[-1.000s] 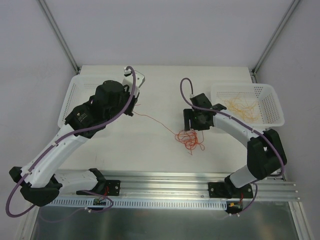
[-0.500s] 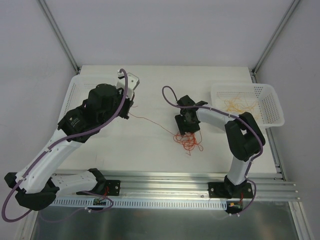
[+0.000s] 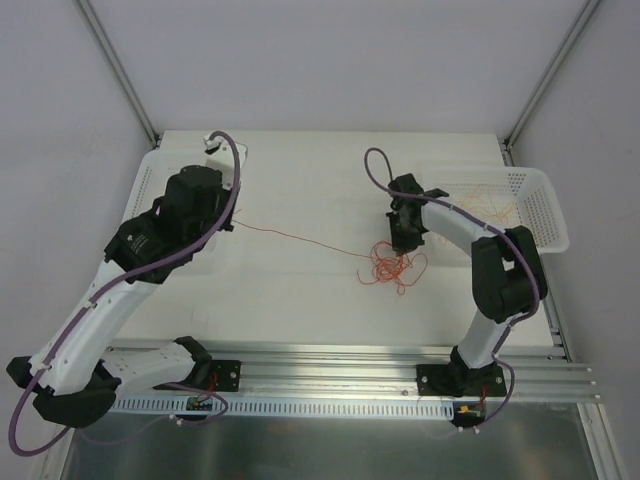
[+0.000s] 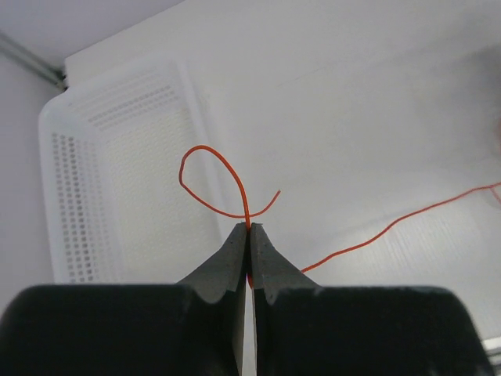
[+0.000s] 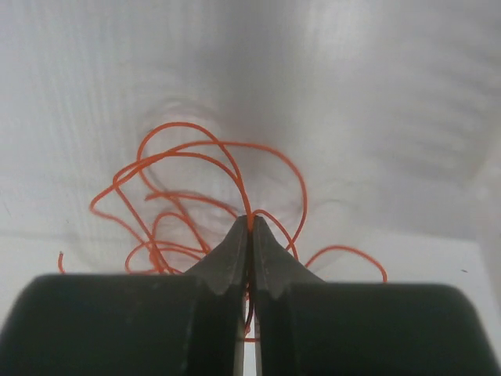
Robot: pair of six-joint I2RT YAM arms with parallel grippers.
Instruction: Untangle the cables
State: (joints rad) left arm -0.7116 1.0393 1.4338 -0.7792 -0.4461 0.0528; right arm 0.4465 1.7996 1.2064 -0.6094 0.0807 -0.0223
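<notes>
**A:** White table (image 3: 320,190), grey walls (image 3: 320,60), with the left basket (image 3: 140,190) and the right basket (image 3: 545,215) at its ends. What have the arms got?

**B:** Both are clamped. The left gripper (image 4: 249,229) has its fingers (image 4: 223,262) pressed together on one red strand (image 4: 211,176). A small loop of it curls just past the tips, seen against the left basket. The rest trails off to the fingers' right.

**A:** And the other?

**B:** The right gripper (image 5: 250,221) has its fingers together too, pinching a thread at the top of the tangle (image 5: 196,196). The loops spread just beyond and below its tips, over the table. Pale strands (image 3: 480,212) lie in the right basket, off to that gripper's side.

**A:** Does one cable run between them?

**B:** It runs nearly straight from the left tips to the tangle. Whether the right gripper holds that same cable, I cannot tell.

**A:** What's the risk?

**B:** I'd judge that pulling the arms apart could cinch a knot instead of freeing the strand. It could also drag the whole clump along. So thin a thread might slip from flat fingers, or snap if a loop snags.
</notes>
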